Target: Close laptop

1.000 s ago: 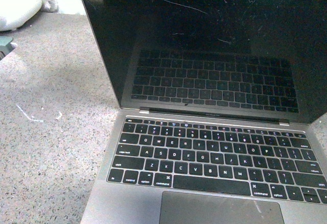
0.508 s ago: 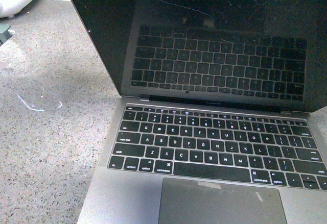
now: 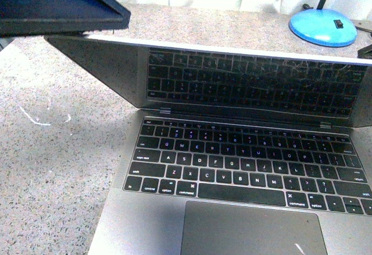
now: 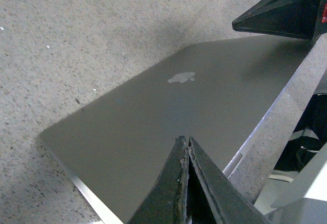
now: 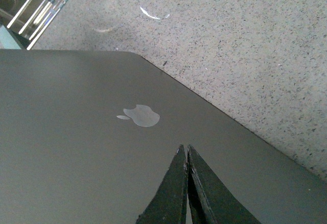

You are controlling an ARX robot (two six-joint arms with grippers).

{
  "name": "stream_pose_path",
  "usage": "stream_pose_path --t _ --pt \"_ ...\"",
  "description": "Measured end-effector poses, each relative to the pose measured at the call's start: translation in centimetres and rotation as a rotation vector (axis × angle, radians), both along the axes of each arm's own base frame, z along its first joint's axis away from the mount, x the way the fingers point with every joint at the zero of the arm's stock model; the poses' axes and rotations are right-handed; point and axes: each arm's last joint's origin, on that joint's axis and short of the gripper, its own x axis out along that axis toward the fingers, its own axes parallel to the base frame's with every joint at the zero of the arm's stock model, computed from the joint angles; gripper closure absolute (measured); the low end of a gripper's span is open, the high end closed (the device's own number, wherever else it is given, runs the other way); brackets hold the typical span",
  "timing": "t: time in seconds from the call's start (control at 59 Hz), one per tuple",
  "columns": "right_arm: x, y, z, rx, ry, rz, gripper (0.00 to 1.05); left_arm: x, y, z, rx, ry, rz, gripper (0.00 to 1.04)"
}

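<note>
The laptop (image 3: 244, 173) lies on a speckled grey table with its black keys and trackpad showing. Its lid (image 3: 232, 81) leans far forward over the keyboard, and the scratched screen mirrors the keys. In the left wrist view my left gripper (image 4: 186, 141) is shut, its tips over the grey back of the lid (image 4: 153, 117) below the apple logo (image 4: 181, 77). The right wrist view has my right gripper (image 5: 184, 148) shut over the lid (image 5: 76, 147) near the logo (image 5: 140, 115). I cannot tell whether either touches the lid. A black gripper wedge (image 3: 64, 5) juts in at upper left.
A blue round lamp base (image 3: 322, 25) stands behind the laptop at the far right. Speckled table surface (image 3: 52, 168) lies to the laptop's left with white scratch marks (image 3: 35, 118). The table's edge (image 4: 276, 117) and clutter below it show in the left wrist view.
The lid has swung down from near upright to a low lean over the keyboard. A black gripper wedge has come into the front view at upper left, and the blue base now shows.
</note>
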Motion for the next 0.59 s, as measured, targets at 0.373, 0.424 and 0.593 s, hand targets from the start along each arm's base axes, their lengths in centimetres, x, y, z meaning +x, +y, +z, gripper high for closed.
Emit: stream_pose_path --t 0.373,0.424,0.593 --pt "-4.7 1.7 -2.5 0.128 0.139 -0.26 1.04 -4.0 0.4 -2.0 -0.021 0.197 0.127 1.01" --pt "-5.8 2.1 -3.2 0.132 0.203 -0.328 1.04 -4.5 0.5 -2.3 -0.02 0.227 0.147 1.01" --pt "-8.7 2.9 -5.5 0.067 0.36 -0.52 1.04 -5.8 0.7 -3.2 -0.029 0.31 0.211 1.01"
